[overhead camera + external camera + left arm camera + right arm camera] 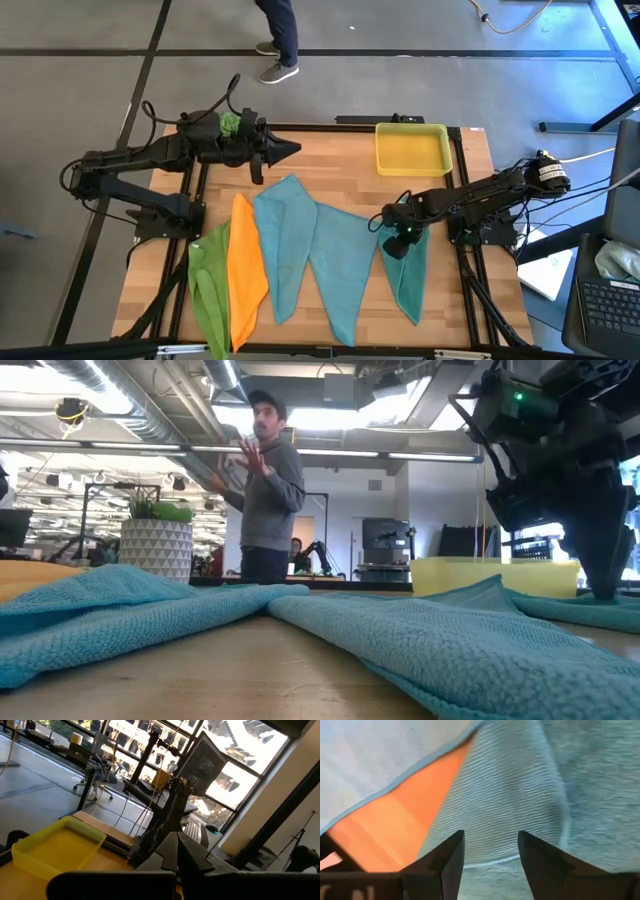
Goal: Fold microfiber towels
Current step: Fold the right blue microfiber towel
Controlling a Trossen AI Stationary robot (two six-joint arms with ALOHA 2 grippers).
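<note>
Take the yellow tray [411, 148] as your landmark: it sits on the wooden counter [330, 185] at the far right corner in the overhead view.

Your right end effector [398, 243] is nearer you than the tray, down low over the rightmost teal towel [407, 272]. Its two fingers stand apart, with nothing between them; in the right wrist view you see ribbed teal cloth right under the fingertips [451, 851], though you cannot tell whether they touch it. In the low view the same end effector [600, 585] comes down to the cloth on the right side.

Your left end effector [285, 150] is level with the tray and off to its left, held above the far edge of the counter and pointing toward the tray. Its fingers are pressed together on nothing. From the left wrist view you look past the closed fingers [181, 856] at the tray [55, 847].

The towels lie fanned across the near half of the counter, all nearer you than the tray. From left to right: the lime green towel [208, 282], the orange towel [246, 270] overlapping it, then a teal towel [285, 240], a second teal towel [338, 262], and the one under your right end effector. None is neatly folded.

A person [264, 490] stands beyond the far side of the counter, hands raised.
</note>
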